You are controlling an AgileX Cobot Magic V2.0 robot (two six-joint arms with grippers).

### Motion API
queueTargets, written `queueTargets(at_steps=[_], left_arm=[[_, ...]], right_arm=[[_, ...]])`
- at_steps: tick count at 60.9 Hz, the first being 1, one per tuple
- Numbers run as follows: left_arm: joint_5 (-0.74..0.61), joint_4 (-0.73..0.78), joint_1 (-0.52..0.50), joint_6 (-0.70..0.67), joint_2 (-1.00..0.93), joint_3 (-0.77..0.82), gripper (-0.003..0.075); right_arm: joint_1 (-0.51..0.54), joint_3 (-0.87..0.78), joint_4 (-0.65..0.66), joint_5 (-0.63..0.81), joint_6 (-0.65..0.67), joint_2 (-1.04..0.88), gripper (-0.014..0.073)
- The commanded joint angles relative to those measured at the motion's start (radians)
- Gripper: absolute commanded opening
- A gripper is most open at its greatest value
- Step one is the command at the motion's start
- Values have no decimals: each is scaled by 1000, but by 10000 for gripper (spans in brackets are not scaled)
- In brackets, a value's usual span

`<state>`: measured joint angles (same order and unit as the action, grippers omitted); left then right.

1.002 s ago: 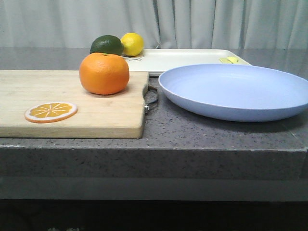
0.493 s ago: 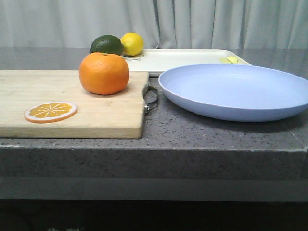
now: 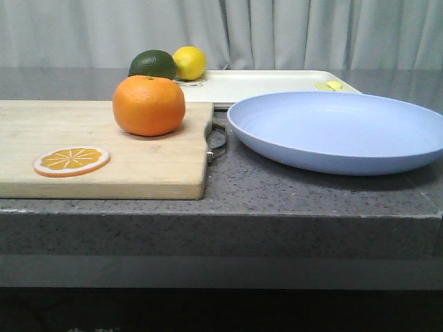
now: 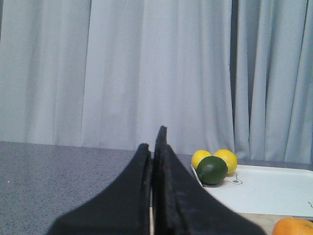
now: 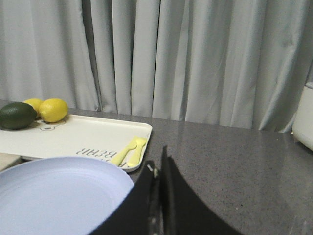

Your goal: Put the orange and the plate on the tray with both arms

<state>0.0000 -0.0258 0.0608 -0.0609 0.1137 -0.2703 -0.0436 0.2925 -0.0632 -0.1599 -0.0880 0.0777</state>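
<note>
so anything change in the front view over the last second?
Barely. The orange, orange slice and plate all sit a hair further left in the picture, which looks like a slight camera shift, not handling. Nothing was taken hold of or let go. The orange is on the cutting board, the plate on the counter, the tray behind them. Both end effectors show shut in the wrist views.

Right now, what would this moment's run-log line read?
orange: on cutting board | plate: on counter | tray: holds neither | left gripper: shut, empty | right gripper: shut, empty
</note>
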Motion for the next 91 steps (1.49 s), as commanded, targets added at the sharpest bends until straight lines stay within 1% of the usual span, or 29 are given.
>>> queueTargets(at_steps=[1, 8, 12, 17, 24, 35, 39, 41, 43, 45, 48, 53, 56, 60, 61, 62, 64, 68, 91], left_arm=[[29, 8, 0, -8, 126, -128, -18], [113, 35, 0, -7, 329, -257, -18], [130, 37, 0, -7, 417, -306, -18], [148, 37, 0, -7, 483, -343, -18], [150, 37, 0, -7, 514, -348, -18], [147, 37, 0, -7, 516, -348, -17], [147, 37, 0, -7, 516, -348, -13], [147, 37, 0, -7, 516, -348, -3], [147, 37, 0, -7, 516, -348, 23], [147, 37, 0, -7, 516, -348, 65], [147, 37, 0, -7, 516, -348, 148], [147, 35, 0, -7, 518, -348, 359], [147, 26, 0, -7, 516, -348, 522], [147, 26, 0, -7, 516, -348, 680], [147, 26, 0, -7, 516, -348, 707], [147, 26, 0, -7, 516, -348, 711], [146, 26, 0, -7, 516, -348, 685], [146, 26, 0, -7, 516, -346, 657], [144, 26, 0, -7, 516, -346, 651]], right_arm=[[3, 137, -17, 18, 13, 128, -61], [3, 251, -81, -8, 14, 294, -61], [3, 299, -97, -12, 14, 374, -61], [3, 338, -106, -19, 14, 447, -61], [3, 350, -112, -7, 14, 487, -61], [3, 350, -112, -7, 14, 491, -55], [3, 350, -112, -7, 14, 491, -29], [3, 350, -112, -7, 14, 491, 0], [3, 350, -112, -7, 14, 491, 38], [3, 350, -112, -7, 14, 491, 89], [3, 350, -112, -8, 14, 491, 174], [3, 350, -112, -8, 14, 491, 341], [3, 350, -112, -9, 14, 491, 447], [3, 350, -112, -9, 14, 491, 547], [3, 350, -112, -9, 14, 491, 575], [3, 350, -112, -9, 14, 491, 591], [3, 350, -112, -9, 14, 491, 627], [3, 350, -112, -9, 14, 491, 657], [3, 350, -112, -16, 14, 491, 653]])
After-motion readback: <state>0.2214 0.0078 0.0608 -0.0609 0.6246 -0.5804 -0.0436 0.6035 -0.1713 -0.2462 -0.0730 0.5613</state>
